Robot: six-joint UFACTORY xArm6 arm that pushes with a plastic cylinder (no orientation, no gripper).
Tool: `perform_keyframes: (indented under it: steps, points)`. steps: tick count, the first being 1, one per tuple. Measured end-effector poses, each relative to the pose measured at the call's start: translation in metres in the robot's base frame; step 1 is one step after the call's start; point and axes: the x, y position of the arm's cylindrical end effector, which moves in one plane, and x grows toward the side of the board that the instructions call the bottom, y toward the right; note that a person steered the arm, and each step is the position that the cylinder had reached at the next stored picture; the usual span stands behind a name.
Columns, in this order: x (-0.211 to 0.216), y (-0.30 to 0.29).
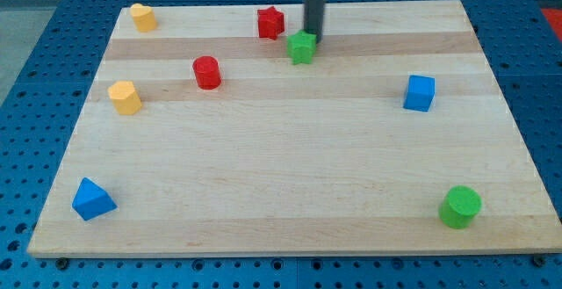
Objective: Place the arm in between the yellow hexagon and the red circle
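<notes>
The yellow hexagon (pixel 125 97) stands near the board's left edge. The red circle (pixel 207 72) stands up and to the right of it, with a gap of bare wood between them. My tip (pixel 313 40) is at the view's top centre, touching the right top of a green block (pixel 302 47). The tip is well to the right of the red circle and far from the yellow hexagon.
A red star-like block (pixel 270 23) sits left of the rod. A second yellow block (pixel 143 17) is at the top left corner. A blue cube (pixel 420 93) is at right, a green cylinder (pixel 460 206) bottom right, a blue triangle (pixel 92 199) bottom left, all on the wooden board (pixel 281 175).
</notes>
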Motion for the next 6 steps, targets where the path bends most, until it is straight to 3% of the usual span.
perform_keyframes:
  steps: [1, 2, 3, 4, 6]
  points:
    - [0.004, -0.016]
    - [0.011, 0.043]
    - [0.054, 0.073]
    - [0.094, 0.026]
    - [0.111, -0.156]
